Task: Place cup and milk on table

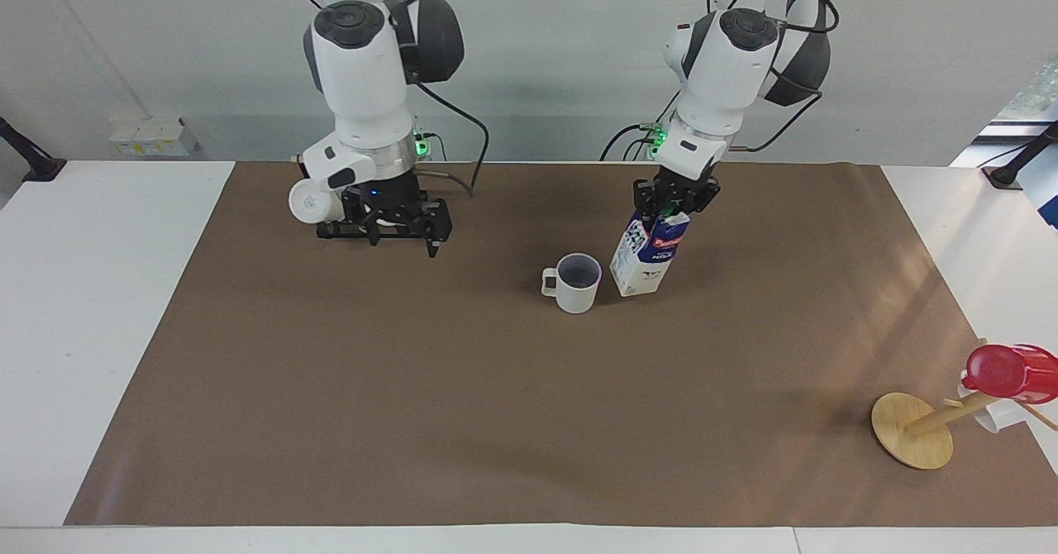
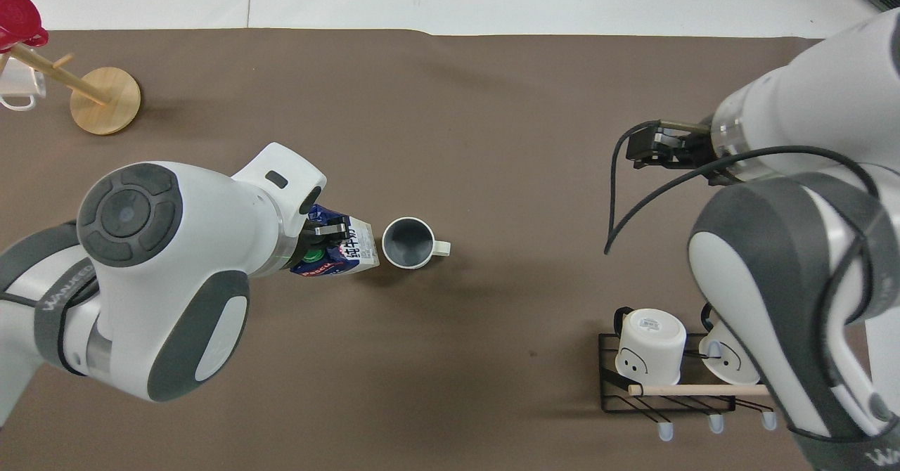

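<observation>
I take the cup (image 1: pixel 576 282) as my landmark: it stands upright on the brown worktop (image 1: pixel 413 389), freed. Just beside it, toward the left arm's end, my left claw (image 1: pixel 671 207) is clamped on the gabled top of the milk (image 1: pixel 643 254), which leans, its base at or just above the paper. My right claw (image 1: pixel 403 227) waits, fingers spread and empty, over the bare worktop. Letting go while tilted could tip the carton into the cup.
</observation>
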You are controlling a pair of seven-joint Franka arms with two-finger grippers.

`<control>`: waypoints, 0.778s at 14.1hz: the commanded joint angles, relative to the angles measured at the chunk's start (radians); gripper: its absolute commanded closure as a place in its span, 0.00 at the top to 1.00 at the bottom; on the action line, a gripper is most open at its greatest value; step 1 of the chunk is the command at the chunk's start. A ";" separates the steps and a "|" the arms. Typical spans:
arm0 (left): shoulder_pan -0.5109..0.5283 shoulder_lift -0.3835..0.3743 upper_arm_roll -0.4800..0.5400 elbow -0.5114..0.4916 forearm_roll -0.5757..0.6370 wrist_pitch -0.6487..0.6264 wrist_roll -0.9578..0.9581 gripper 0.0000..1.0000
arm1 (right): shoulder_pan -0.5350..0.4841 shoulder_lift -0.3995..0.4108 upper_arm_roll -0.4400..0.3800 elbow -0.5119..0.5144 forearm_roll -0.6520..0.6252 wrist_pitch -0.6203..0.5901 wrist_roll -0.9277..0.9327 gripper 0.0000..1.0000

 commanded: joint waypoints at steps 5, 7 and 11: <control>-0.032 0.046 0.013 0.008 0.063 0.025 -0.055 0.47 | -0.137 -0.095 0.014 -0.025 -0.005 -0.076 -0.210 1.00; -0.032 0.051 0.013 0.004 0.098 0.036 -0.089 0.46 | -0.139 -0.101 0.012 0.007 -0.017 -0.115 -0.213 1.00; -0.034 0.056 0.013 -0.001 0.120 0.039 -0.088 0.46 | -0.142 -0.077 0.015 0.126 -0.002 -0.230 -0.211 1.00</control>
